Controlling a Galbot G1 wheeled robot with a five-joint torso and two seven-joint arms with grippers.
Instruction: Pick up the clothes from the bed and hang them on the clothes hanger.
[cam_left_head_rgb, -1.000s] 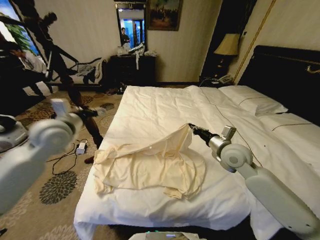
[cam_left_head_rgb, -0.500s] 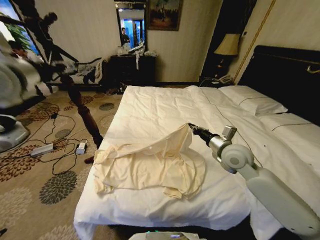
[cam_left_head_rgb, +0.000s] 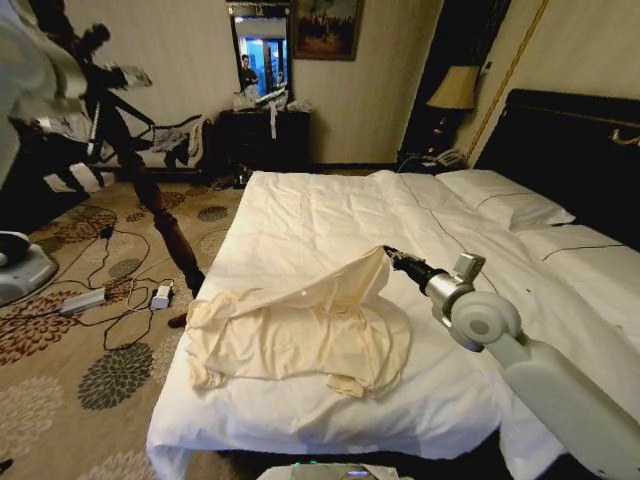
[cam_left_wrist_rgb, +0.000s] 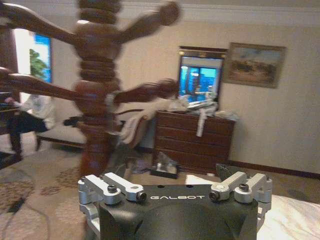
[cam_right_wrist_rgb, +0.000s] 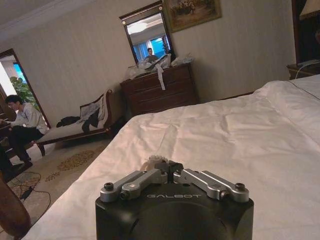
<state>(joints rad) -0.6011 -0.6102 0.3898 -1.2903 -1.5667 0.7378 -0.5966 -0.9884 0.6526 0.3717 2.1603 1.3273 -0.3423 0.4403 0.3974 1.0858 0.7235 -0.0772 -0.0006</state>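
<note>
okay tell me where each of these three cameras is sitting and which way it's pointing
Head view: on the robot's head, looking down at the bed; the right gripper pinches the clothes, the left arm is raised at the upper left.
Left wrist view: on the left wrist, facing a wooden coat stand; the left gripper shows.
Right wrist view: on the right wrist, looking along the bed.
All three share the dresser.

Right pincer (cam_right_wrist_rgb: 165, 167) closed on cream clothes (cam_right_wrist_rgb: 151, 162), low above white bed (cam_right_wrist_rgb: 240, 130).

wooden coat stand (cam_left_head_rgb: 150, 195), dresser (cam_left_head_rgb: 265, 135), lamp (cam_left_head_rgb: 455, 90)
</note>
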